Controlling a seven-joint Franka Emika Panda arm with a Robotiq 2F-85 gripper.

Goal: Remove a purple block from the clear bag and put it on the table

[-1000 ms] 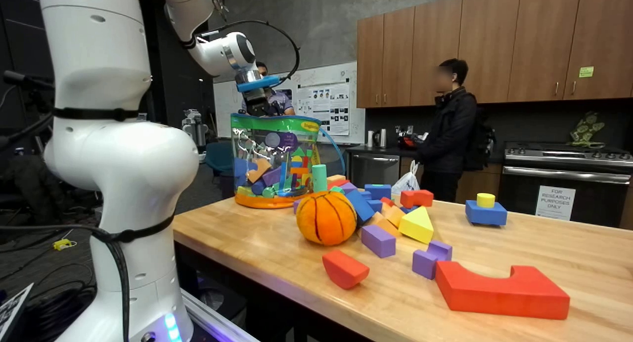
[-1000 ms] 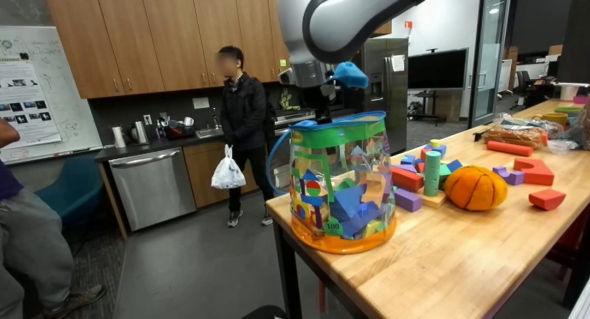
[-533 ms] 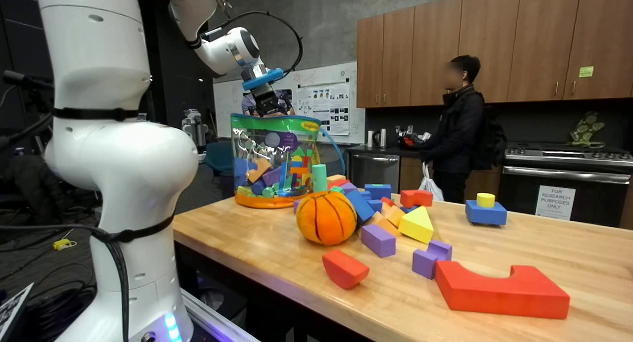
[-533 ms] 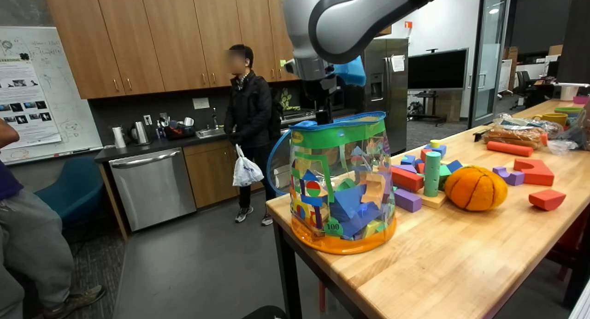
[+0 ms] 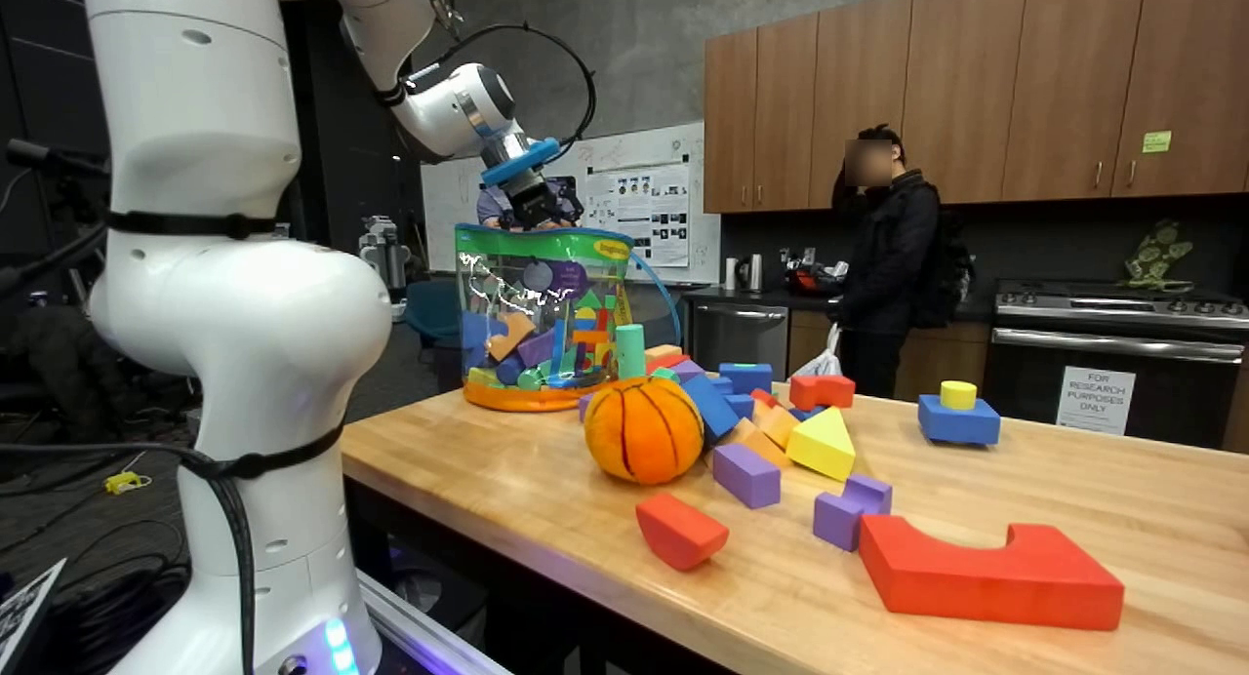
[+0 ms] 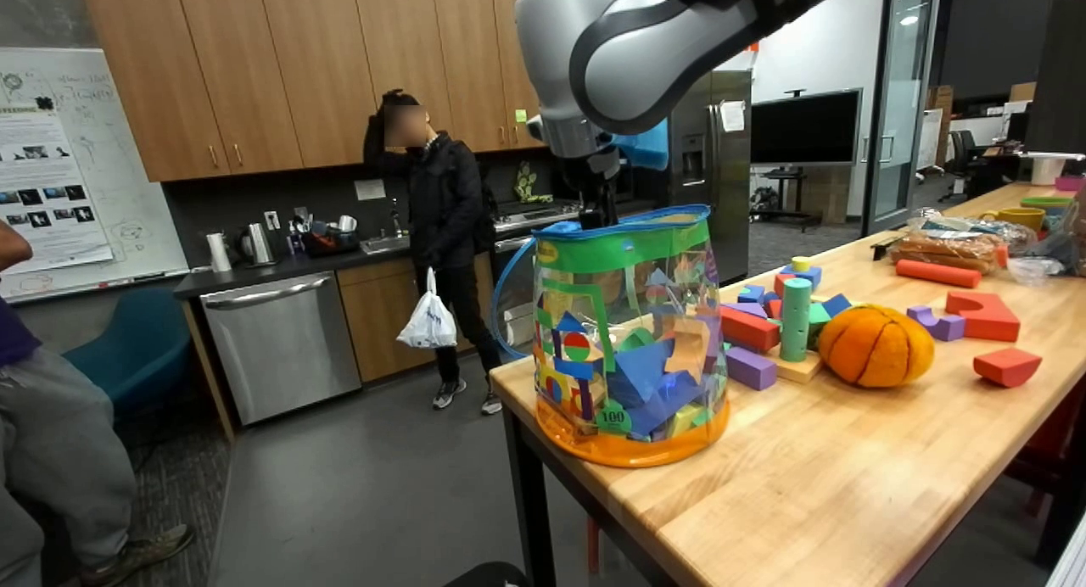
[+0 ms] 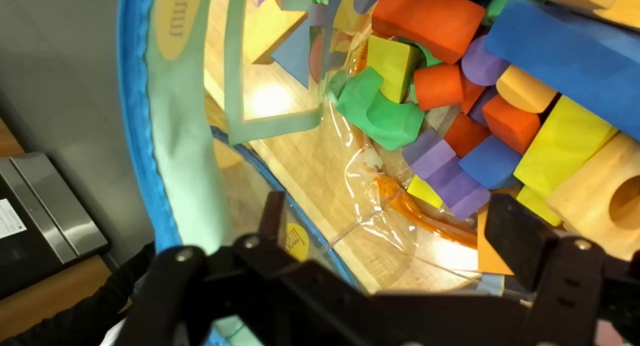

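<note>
Aiming gripper (image 7: 389,206) down at mouth of clear bag (image 6: 624,251), presumably for lack of any side entry; holding fingers (image 7: 520,236) well apart, gripping nothing, likely leaving grasping room. Seeing purple block (image 7: 444,174) inside, resting among other blocks (image 7: 427,21), still needing lifting onto table (image 6: 806,477).

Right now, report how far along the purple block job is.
Looks done: the clear bag stands open. In progress: the hand is at its mouth, open and holding nothing. Left: a purple block lies inside, to be gripped, lifted out and set on the table.
</note>
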